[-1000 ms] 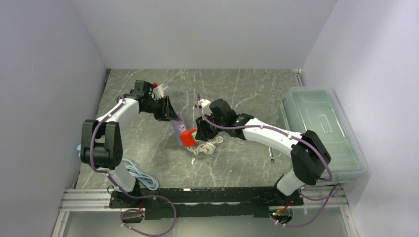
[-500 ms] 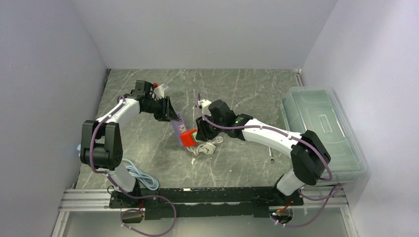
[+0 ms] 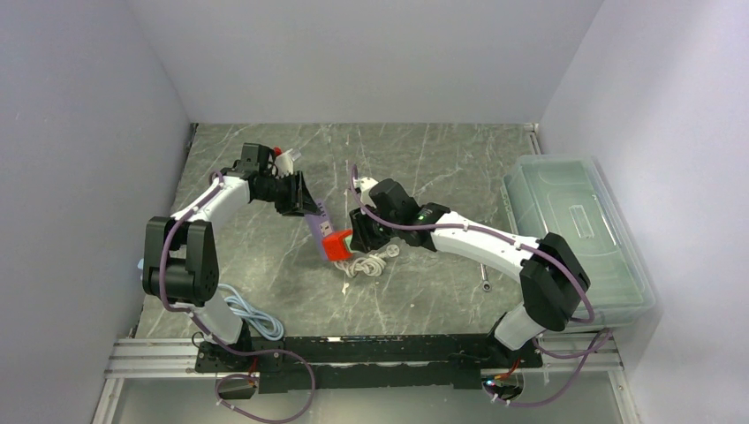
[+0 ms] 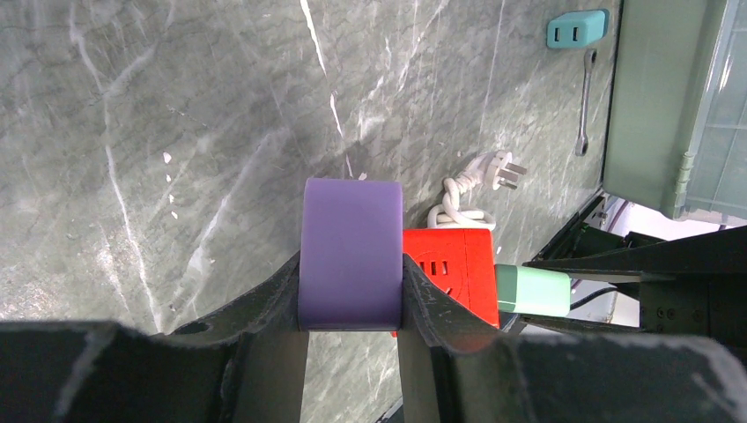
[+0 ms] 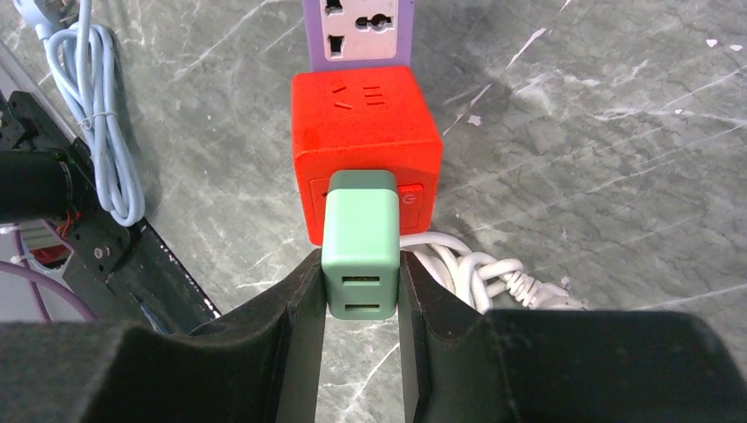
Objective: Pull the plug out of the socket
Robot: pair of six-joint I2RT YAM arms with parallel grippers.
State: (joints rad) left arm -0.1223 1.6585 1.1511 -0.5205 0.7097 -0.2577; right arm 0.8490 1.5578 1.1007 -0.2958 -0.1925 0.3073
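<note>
Left gripper (image 4: 351,304): fingers closed tight on the purple socket block (image 4: 351,251), 1 pad on each flat side, no gap visible. Block is off the table, tilted, its universal socket face (image 5: 357,31) showing in the right wrist view.

Right gripper (image 5: 361,286): fingers clamped on the green plug (image 5: 359,256), also 1 pad per side, pressed flush. The plug's 2 slots face the wrist camera.

Red socket cube (image 5: 366,141) sits between the 2 grippers, mid-table, roughly centre in the top view (image 3: 336,246). Green plug butts against the cube's near face next to the power button, not out yet. Purple block touches the cube's far side. The cube hangs above the marble table (image 3: 442,150).

White cable bundle (image 5: 480,264) lies coiled on the table just beside the cube, its pronged white plug (image 4: 502,169) at the end.

Also around: light-blue cable (image 3: 252,318) near the left arm's base, small wrench (image 3: 485,281) and a teal adapter (image 4: 576,29) toward the clear lidded bin (image 3: 578,230) at the table's right edge.
</note>
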